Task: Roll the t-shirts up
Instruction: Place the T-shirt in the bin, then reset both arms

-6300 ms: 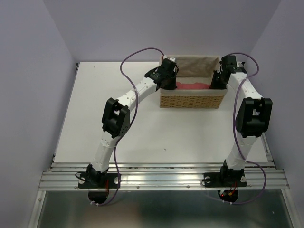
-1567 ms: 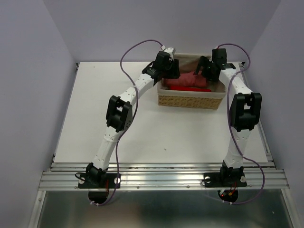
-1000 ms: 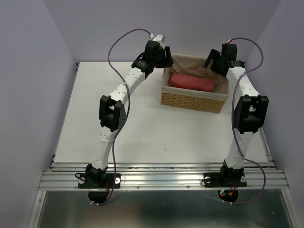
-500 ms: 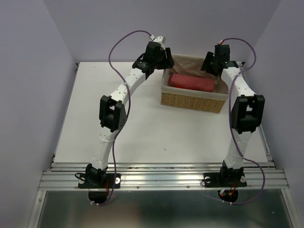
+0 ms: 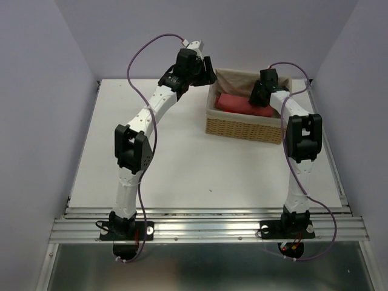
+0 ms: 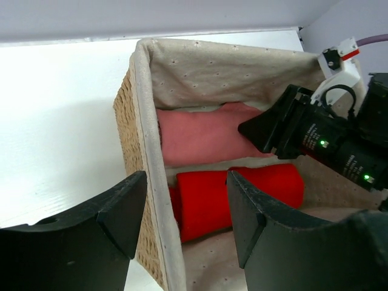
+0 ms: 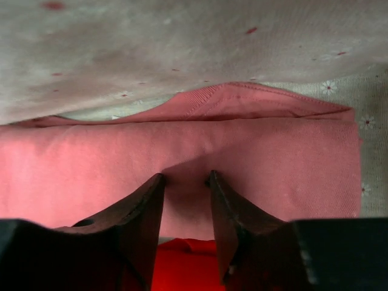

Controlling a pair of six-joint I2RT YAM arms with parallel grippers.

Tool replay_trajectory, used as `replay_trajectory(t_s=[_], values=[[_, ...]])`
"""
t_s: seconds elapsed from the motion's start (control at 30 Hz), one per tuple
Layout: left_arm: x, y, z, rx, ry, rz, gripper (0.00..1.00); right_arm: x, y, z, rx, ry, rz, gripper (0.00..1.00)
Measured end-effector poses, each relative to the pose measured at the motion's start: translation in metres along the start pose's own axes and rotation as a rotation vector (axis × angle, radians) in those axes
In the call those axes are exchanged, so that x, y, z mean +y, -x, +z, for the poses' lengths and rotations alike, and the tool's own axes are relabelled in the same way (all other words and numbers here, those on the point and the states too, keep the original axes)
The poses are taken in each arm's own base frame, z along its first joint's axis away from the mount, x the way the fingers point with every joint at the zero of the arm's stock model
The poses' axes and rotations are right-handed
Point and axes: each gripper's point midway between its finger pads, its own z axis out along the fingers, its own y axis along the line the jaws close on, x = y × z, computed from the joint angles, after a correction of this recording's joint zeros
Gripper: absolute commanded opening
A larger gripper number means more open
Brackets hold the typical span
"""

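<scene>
Currently both rolls sit inside basket (image 5: 242, 126): salmon roll (image 7: 273, 157) against far liner (image 6: 230, 73), red roll (image 6: 203, 203) just beside it on near side.
- Right hand (image 7: 185, 182) partly open, tips pressed into salmon roll; whether fold is pinched cannot be told.
- Left hand (image 6: 185, 188) wide, nothing held, hung over basket's left rim.
- Risks: roll unwound on lift if only outer layer is caught; red roll dragged along; basket tipped or shifted on bench (image 5: 194, 163) if liner is snagged.

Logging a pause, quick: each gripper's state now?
Left gripper: open, holding nothing.
Right gripper: tips on the salmon rolled t-shirt; grip cannot be told.
</scene>
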Motion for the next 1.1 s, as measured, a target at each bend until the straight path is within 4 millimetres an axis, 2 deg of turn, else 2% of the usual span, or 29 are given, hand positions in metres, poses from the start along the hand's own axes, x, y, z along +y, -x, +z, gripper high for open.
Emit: replay_trajectory(t_s=[0.07, 0.17, 0.2, 0.3, 0.4, 0.47, 0.6, 0.63, 0.73, 0.97, 1.1], values=[[-0.003, 0.006, -0.008, -0.012, -0.005, 0.001, 0.65, 0.001, 0.002, -0.001, -0.007, 0.003, 0.001, 0.50], [-0.009, 0.016, -0.018, -0.031, -0.015, 0.004, 0.65, 0.002, 0.005, -0.004, -0.014, 0.010, -0.002, 0.71], [-0.011, 0.019, -0.021, -0.037, -0.018, 0.005, 0.65, 0.004, 0.009, -0.009, -0.022, 0.016, 0.000, 0.80], [-0.015, 0.024, -0.027, -0.049, -0.023, 0.006, 0.65, 0.010, 0.027, -0.035, -0.060, 0.038, 0.001, 0.89], [-0.017, 0.027, -0.033, -0.051, -0.025, 0.006, 0.66, 0.018, 0.058, -0.075, -0.136, 0.071, 0.007, 0.94], [-0.017, 0.027, -0.039, -0.046, -0.021, 0.006, 0.66, 0.023, 0.083, -0.112, -0.212, 0.096, 0.014, 0.95], [-0.018, 0.025, -0.053, -0.039, -0.013, 0.004, 0.66, 0.022, 0.109, -0.172, -0.319, 0.112, 0.021, 0.98], [-0.018, 0.025, -0.058, -0.038, -0.009, 0.004, 0.66, 0.019, 0.109, -0.182, -0.334, 0.106, 0.023, 0.98], [-0.018, 0.027, -0.078, -0.047, 0.002, 0.005, 0.67, 0.007, 0.102, -0.194, -0.341, 0.073, 0.021, 0.99], [-0.013, 0.035, -0.127, -0.092, 0.041, 0.001, 0.68, -0.033, 0.049, -0.182, -0.245, -0.072, 0.006, 1.00], [-0.003, 0.035, -0.149, -0.109, 0.070, -0.005, 0.69, -0.054, 0.035, -0.195, -0.245, -0.150, 0.016, 1.00]])
